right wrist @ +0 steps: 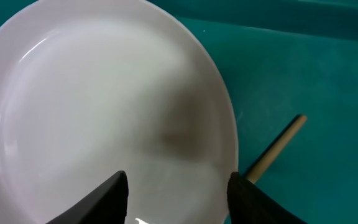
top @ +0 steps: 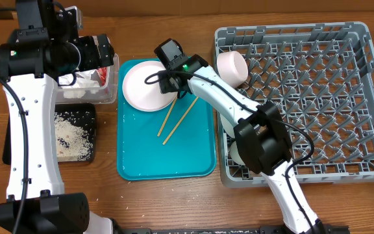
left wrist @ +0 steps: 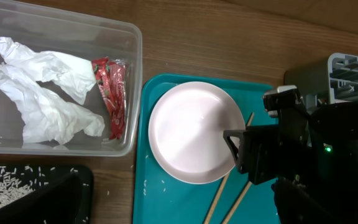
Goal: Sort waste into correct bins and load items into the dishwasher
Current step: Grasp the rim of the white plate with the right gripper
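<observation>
Nearest the robot, at 9 o'clock from the teal tray, a shallow black tray is set on the wooden surface, and white rice grains are spread in it. On the teal tray two wooden chopsticks are laid side by side on a slant, with their far ends pointed toward 1 o'clock. Just beyond them, in the tray's 11 o'clock corner, the pale pink plate is laid flat and empty.

The right gripper is held over the plate's 3 o'clock rim with its jaws partly apart. One finger is seen above the plate's inside and the other at the rim's outer edge, so the rim is straddled. Whether the plate is touched cannot be told.

Farther off, at 12 o'clock from the black tray, a clear tub is placed. A crumpled white napkin and a red-and-white wrapper are held in it, the wrapper near the wall facing the teal tray. The left gripper is held above the tub, its jaws spread wide, and nothing is seen in them.

At 3 o'clock from the teal tray a grey rack is set, and a pink bowl is lodged in its 11 o'clock corner.
</observation>
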Available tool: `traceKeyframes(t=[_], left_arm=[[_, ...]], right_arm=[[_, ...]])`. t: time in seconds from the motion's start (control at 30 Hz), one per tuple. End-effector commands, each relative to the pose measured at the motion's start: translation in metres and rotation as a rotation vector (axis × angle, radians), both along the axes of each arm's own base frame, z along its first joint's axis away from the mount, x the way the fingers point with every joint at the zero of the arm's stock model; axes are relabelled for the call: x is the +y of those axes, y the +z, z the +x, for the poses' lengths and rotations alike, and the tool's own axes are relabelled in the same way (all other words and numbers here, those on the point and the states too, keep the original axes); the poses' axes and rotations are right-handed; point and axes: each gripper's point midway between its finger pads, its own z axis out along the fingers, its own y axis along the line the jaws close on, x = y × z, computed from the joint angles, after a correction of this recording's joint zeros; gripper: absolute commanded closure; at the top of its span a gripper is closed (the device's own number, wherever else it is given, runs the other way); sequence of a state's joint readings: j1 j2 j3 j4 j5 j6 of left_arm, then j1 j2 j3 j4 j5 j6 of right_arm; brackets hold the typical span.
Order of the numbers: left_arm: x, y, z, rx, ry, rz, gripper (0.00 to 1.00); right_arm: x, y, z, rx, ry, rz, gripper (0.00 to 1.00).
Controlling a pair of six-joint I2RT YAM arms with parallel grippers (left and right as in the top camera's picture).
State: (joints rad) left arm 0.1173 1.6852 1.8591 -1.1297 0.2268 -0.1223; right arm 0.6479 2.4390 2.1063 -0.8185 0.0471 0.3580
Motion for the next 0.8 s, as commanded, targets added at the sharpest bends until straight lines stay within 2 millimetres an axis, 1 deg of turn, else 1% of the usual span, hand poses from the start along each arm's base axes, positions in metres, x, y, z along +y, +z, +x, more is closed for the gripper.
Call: traceKeyframes(t=[0.0,0.13,0.17,0.37,0.53,0.6,0.63,0.67,0.73,0.77], left_arm=[[-0.002,0.002,0.002,-0.01,-0.013,0.012,0.0],[-0.002,0.002,0.002,-0.01,-0.013,0.012,0.0],[-0.002,0.002,0.002,-0.01,-0.013,0.012,0.0],[-0.002,0.002,0.002,-0.01,-0.013,0.012,0.0],[-0.002,0.002,0.002,-0.01,-0.013,0.012,0.0],[-0.002,0.002,0.002,-0.01,-0.013,0.012,0.0],[-0.002,0.002,0.002,-0.01,-0.013,0.012,0.0],[-0.002,0.002,0.002,-0.01,-0.013,0.012,0.0],[-0.002,0.002,0.002,-0.01,-0.013,0.012,0.0],[-0.002,0.002,0.002,-0.01,-0.013,0.012,0.0]], right_arm=[[-0.005,0.003,0.012,-0.052,-0.016,-0.028,0.47],[-0.008,0.001,0.015,-0.057,-0.025,-0.032,0.48],[-0.01,-0.003,0.014,-0.05,-0.026,-0.037,0.5],[-0.012,-0.027,0.009,-0.012,-0.044,-0.047,0.55],[-0.008,-0.043,0.001,0.04,-0.025,-0.031,0.59],[-0.008,-0.045,-0.001,0.051,-0.022,-0.033,0.66],[-0.008,-0.045,-0.002,0.055,-0.021,-0.034,0.75],[-0.009,-0.044,-0.002,0.058,-0.022,-0.035,0.81],[-0.012,-0.042,-0.005,0.078,-0.042,-0.041,0.96],[-0.017,-0.037,-0.004,0.088,-0.055,-0.043,0.96]])
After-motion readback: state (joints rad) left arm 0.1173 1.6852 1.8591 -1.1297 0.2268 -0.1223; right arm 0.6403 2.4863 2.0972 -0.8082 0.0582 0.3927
